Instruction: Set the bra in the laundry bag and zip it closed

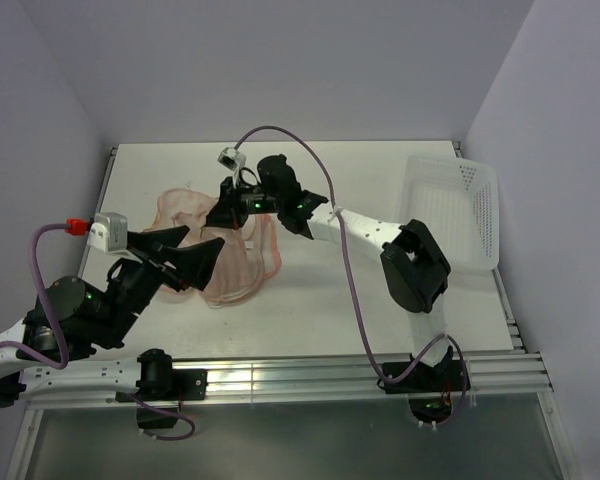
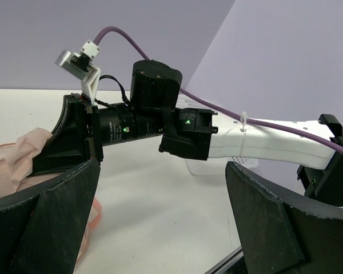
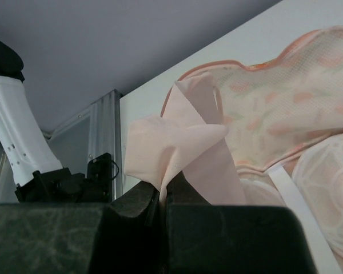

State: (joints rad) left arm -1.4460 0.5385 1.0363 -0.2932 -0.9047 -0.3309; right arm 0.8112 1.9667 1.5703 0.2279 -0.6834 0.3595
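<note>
White surface, lilac walls. Top view: the open laundry bag (image 1: 245, 270) lies mid-left, spread far-left to near-right, with the right claw (image 1: 223, 215) over it. Left wrist view: the left claw (image 2: 160, 228) is spread wide and empty. Right wrist view: the right claw is clamped on the bunched bra (image 3: 177, 142), fold pointing up, just above the bag. Loading step; next, lower and release inside.

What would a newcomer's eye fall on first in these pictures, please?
The right gripper, shut on a fold of the pale pink bra, holds it up by the open laundry bag, left of the middle of the table. The left gripper hangs wide open close beside it, and a white basket sits at its right edge.
</note>
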